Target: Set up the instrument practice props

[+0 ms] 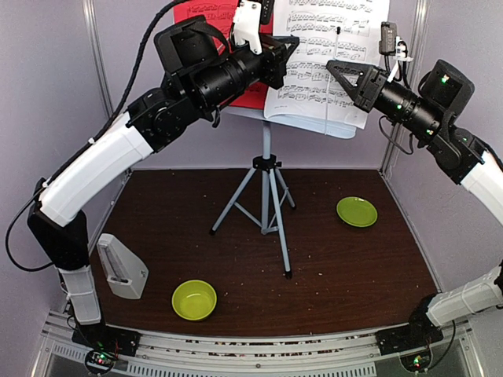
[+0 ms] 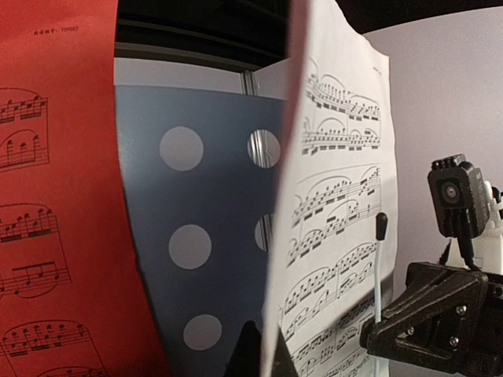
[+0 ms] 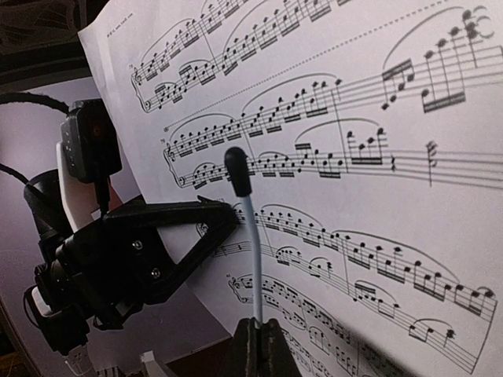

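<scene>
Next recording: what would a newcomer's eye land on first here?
Both arms are raised to the pale perforated music stand at the centre, where a red sheet of printed music sits left of a white sheet of printed music. The left gripper meets the white sheet's left edge; the right gripper appears shut on a thin white rod before it.

**Stand in the centre, 3 things around it**

On the table [image 1: 354, 267] the stand [image 1: 267, 166] is central. From its foot, the metronome [image 1: 122, 267] lies at 8 o'clock, the bowl [image 1: 194, 299] at 7, the plate [image 1: 357, 211] at 3. On the stand the left sheet [image 1: 192, 16] and the right sheet [image 1: 314, 71] are side by side, and the wire [image 3: 251, 259] is before the right sheet.
</scene>
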Controlling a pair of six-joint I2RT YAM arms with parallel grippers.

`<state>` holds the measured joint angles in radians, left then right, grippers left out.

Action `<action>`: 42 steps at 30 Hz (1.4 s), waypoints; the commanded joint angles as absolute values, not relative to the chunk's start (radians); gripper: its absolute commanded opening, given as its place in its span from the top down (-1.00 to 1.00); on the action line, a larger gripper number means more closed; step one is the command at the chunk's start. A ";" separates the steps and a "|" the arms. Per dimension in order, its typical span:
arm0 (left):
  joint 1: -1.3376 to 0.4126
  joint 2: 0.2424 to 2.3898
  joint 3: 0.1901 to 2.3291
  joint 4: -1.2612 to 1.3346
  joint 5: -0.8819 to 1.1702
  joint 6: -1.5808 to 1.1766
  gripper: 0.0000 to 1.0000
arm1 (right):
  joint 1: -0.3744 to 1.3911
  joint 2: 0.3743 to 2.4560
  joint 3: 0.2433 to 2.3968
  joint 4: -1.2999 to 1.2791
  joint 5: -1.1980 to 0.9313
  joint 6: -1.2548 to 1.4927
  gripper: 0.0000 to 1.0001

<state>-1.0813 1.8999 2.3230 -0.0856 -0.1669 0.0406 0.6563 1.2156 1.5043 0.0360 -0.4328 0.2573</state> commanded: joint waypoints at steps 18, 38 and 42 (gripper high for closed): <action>-1.069 1.846 2.286 -0.026 -0.164 0.041 0.14 | 0.658 1.197 1.487 0.054 -0.446 0.248 0.96; -1.089 1.708 2.109 0.016 -0.203 0.094 -0.94 | 0.657 1.162 1.489 0.009 -0.384 0.215 -0.03; -1.088 1.662 2.050 -0.007 -0.235 0.101 -0.95 | 0.657 1.155 1.518 -0.018 -0.382 0.192 -0.25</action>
<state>-1.0859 1.7210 2.0914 -0.0231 -0.1921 0.0803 0.6552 1.1774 1.4872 0.0086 -0.3943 0.2234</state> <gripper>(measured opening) 0.975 0.580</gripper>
